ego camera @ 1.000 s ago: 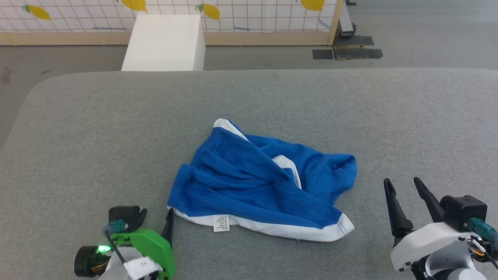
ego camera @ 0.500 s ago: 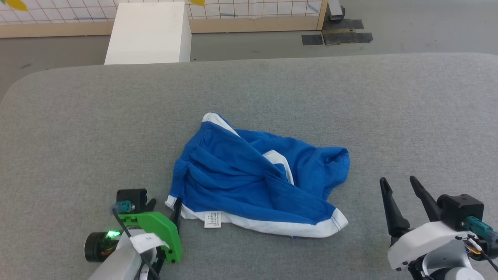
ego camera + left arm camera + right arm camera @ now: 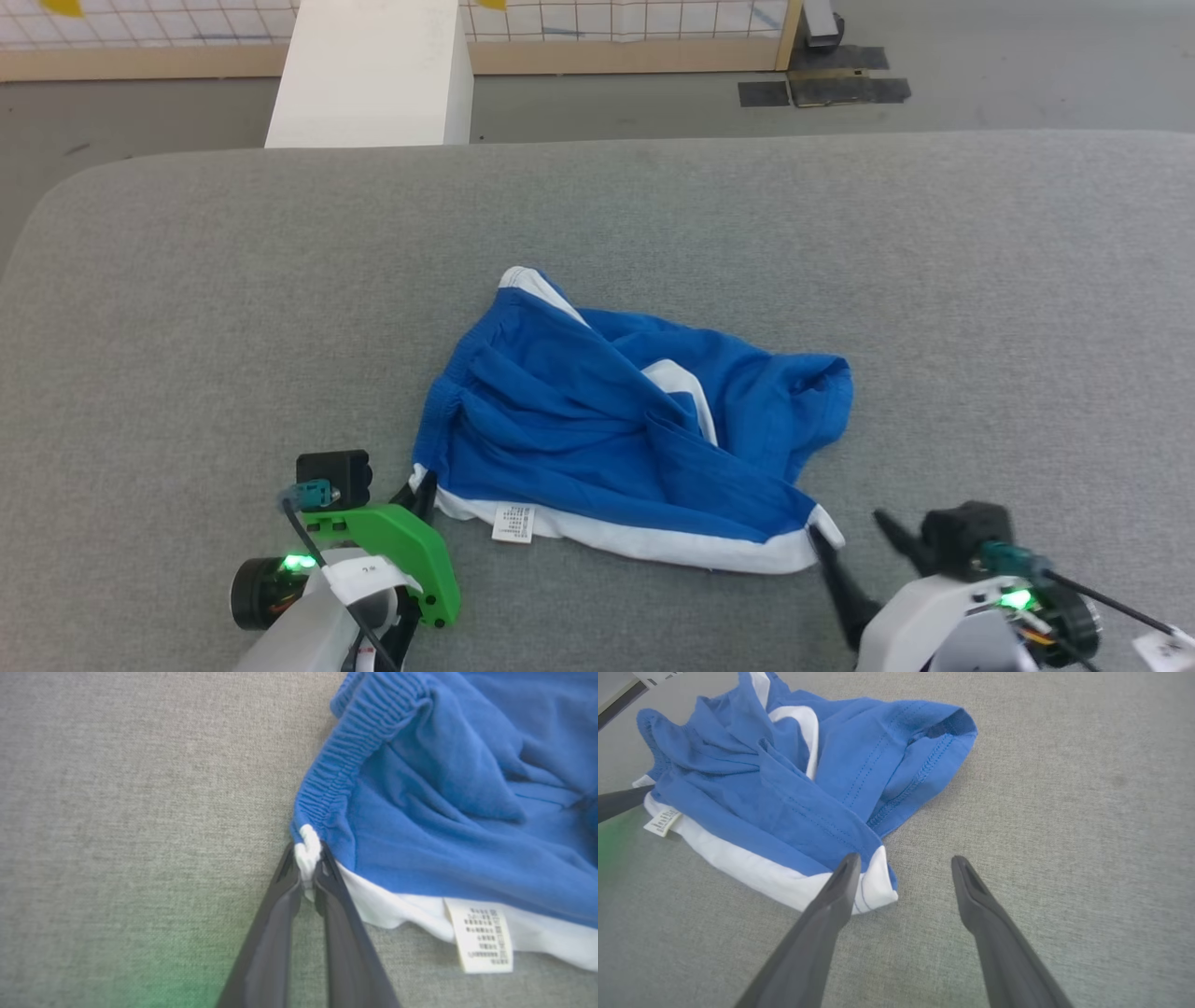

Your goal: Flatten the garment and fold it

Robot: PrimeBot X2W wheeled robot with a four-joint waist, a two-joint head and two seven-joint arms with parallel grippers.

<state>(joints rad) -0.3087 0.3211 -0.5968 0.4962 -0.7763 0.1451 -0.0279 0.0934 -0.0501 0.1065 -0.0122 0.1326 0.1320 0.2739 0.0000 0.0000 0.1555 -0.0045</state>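
Grey fabric surface (image 3: 233,308) — white box (image 3: 373,75), grey floor (image 3: 1027,65) beyond.

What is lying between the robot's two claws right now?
In the head view, the white lower edge of the blue shorts, with its small tag, spans from the left gripper, pinching one corner, to the open right gripper at the other.

The garment (image 3: 607,429) is soft, matt blue cloth with a papery white tag (image 3: 483,933), the worktop (image 3: 187,327) is coarse grey woven fabric, and the left claw (image 3: 308,858) has smooth, dark, matt plastic-looking fingers (image 3: 271,933).
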